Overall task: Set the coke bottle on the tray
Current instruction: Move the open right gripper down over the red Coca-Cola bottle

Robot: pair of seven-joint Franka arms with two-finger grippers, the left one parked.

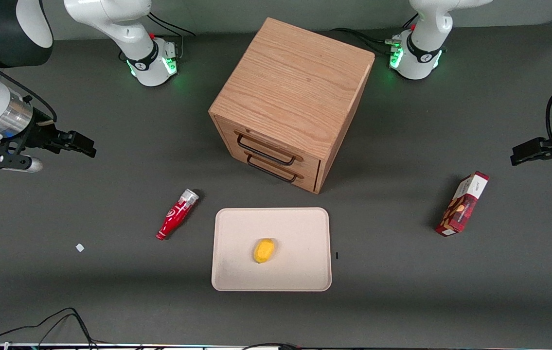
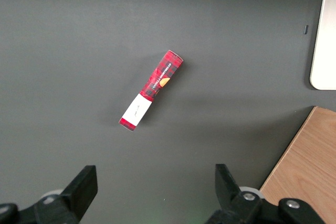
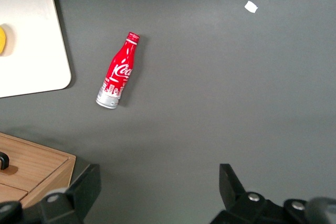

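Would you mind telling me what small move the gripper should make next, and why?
Probably move over the coke bottle and descend. The gripper hangs open and empty toward the working arm's end of the table, well clear of the bottle, which lies on its side on the table beside the tray.

Glossy coke bottle (image 3: 116, 72) (matt tray (image 3: 31, 56))

The claw (image 1: 79, 144) hangs wide open above bare tabletop (image 1: 110, 194) toward the working arm's end, with nothing between it and the coke bottle (image 1: 177, 214) lying just beside the tray (image 1: 237, 272). A lemon (image 1: 264, 250) takes the tray's middle, leaving open floor around it. The wooden drawer cabinet (image 1: 293, 99) stands near the tray, farther from the front camera.
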